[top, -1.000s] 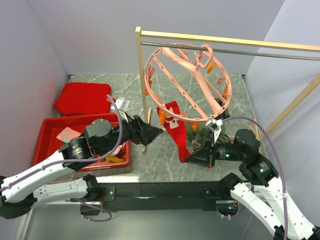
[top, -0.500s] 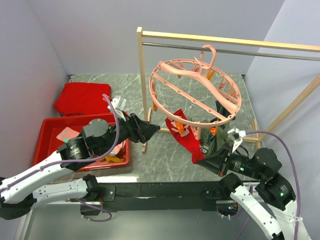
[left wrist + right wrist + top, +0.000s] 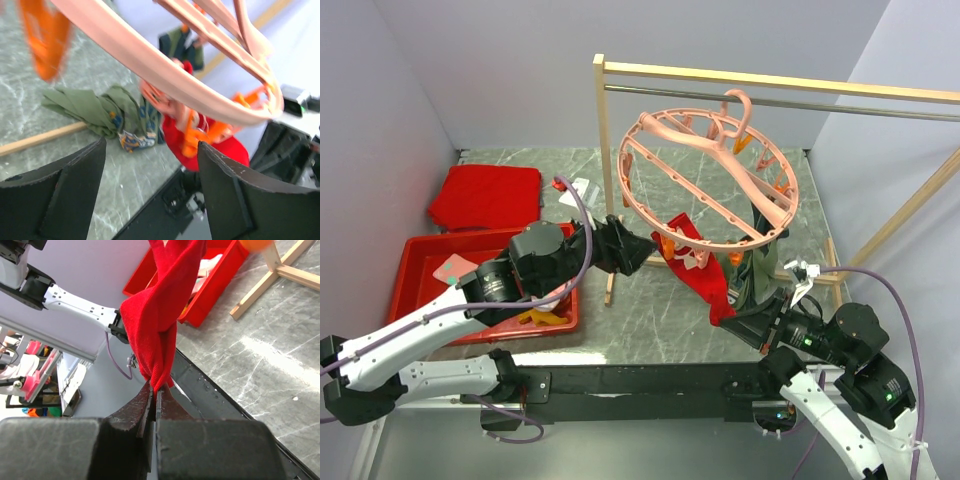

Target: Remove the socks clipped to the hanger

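Right wrist view: my right gripper (image 3: 155,390) is pinched tight on the lowest tip of the red sock (image 3: 160,315), whose twisted fabric rises straight up from the closed jaws. Beyond it lie the marbled table (image 3: 280,365) and a corner of the red tray (image 3: 220,275).

From the top external view, the right gripper (image 3: 745,318) sits at the near right of the table, and the red sock (image 3: 705,275) stretches up and leftward from it to the lower rim of the hanger (image 3: 705,180).

My left gripper (image 3: 645,252) is just left of that rim with its jaws apart and nothing between them. Through its own camera, the left gripper (image 3: 150,165) frames the pink ring, orange clips (image 3: 192,135) and the red sock beneath them. An olive sock (image 3: 95,107) hangs from the hanger beyond.

Farthest back, the hanger tilts from its hook on the rail of the wooden rack (image 3: 610,150).
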Controlling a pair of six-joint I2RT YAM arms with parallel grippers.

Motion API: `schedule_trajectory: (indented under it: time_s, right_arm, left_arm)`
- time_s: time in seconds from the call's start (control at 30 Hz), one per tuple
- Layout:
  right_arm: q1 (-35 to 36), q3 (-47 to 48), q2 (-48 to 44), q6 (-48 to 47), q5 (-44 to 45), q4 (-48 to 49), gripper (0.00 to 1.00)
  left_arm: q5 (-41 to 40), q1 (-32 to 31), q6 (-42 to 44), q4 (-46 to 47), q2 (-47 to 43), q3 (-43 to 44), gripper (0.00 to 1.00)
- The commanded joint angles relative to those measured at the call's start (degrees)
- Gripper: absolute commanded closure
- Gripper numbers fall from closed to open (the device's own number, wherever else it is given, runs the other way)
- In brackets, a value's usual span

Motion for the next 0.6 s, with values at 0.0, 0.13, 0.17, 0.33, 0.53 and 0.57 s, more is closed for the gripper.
schedule_trajectory:
  time_s: [0.0, 0.13, 0.17, 0.33, 0.53, 0.57]
  right_arm:
    - [-0.02, 2.02, 0.02, 0.18, 0.25, 1.76, 1.0]
    - [-0.02, 1.84, 0.46, 0.18, -0.36, 2.28, 1.0]
    - [-0.02, 1.84, 0.38, 0.09, -0.54, 2.46, 1.0]
    - [-0.02, 1.75, 1.25, -0.35, -1.77, 3.25, 1.0]
    - [-0.02, 1.75, 1.78, -0.88, -2.12, 3.34, 1.0]
    - [0.07, 1.75, 1.87, -0.96, -2.3, 3.43, 1.0]
  left_arm:
    - [-3.85, 0.96, -1.26, 6.46, -0.22, 0.78, 0.25]
    - [-3.33, 3.76, -5.82, 7.88, 0.4, 0.34, 0.31]
    - [-1.23, 4.56, -6.44, 8.58, 0.4, -0.36, 0.32]
    - [5.55, 7.73, -9.0, 14.47, 0.13, -3.44, 0.33]
    - [9.85, 7.73, -8.73, 17.99, 1.54, -3.27, 0.33]
    - [10.56, 7.73, -8.73, 19.47, 1.8, -3.44, 0.34]
